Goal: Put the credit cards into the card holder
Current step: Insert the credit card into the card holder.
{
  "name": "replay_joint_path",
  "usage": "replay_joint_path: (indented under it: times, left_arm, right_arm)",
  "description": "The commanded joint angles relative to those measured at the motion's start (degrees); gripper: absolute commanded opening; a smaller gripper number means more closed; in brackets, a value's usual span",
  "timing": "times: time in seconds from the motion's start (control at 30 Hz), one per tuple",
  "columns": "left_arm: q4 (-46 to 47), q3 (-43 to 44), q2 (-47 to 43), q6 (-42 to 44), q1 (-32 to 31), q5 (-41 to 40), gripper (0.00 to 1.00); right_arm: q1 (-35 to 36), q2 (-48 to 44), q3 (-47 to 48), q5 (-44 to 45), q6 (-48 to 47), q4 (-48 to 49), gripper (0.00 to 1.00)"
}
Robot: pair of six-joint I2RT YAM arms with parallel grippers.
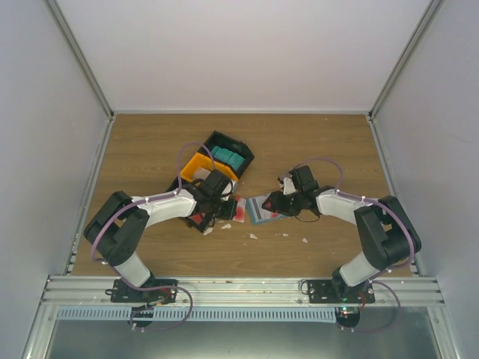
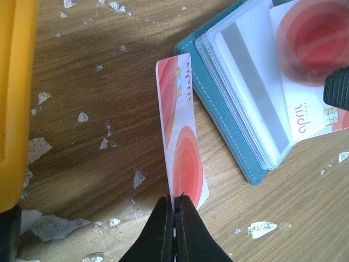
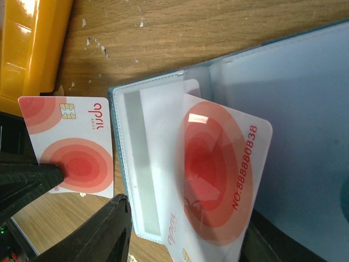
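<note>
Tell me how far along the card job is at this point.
Done: one striped card sits in a sleeve of the open card holder. In hand: a red-circled card rests on the holder between the right hand's parted fingers; the left hand pinches another red card beside it. Left: seating both, plus the teal cards in the bin.

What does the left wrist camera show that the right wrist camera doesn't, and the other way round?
Left wrist only: large white scraps by the yellow bin. Right wrist only: the number printed on the tucked card. Both: the open card holder, that tucked card, the bin, and the second card in the left arm's shut jaws.
</note>
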Motion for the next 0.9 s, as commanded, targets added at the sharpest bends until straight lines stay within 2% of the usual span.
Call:
replay_joint_path:
  times: [0.0,0.37,0.67,0.87]
  left_arm:
    - [-0.99,-0.51,0.93,0.88,-0.59,-1.74,0.00]
    - [-0.88,-0.49,0.77,0.92,-0.59,-1.61,0.00]
    - [-0.78,0.04,1.34,0.88,-0.59,-1.62,0.00]
    - [-0.81,1.11,2.45,0.62,-0.59,-1.91,0.00]
  right_arm:
    - [-0.20,-1.69,-0.96,1.35,1.52,-0.08,0.46]
    - [-2.40,-4.51,-3.52,1.80,3.32,0.65,0.37]
    - [-3.54,-2.24,-3.75,0.52,0.85,1.51,0.01]
    - [-4.98,1.43,-3.50,-5.57,-5.59,1.96,0.01]
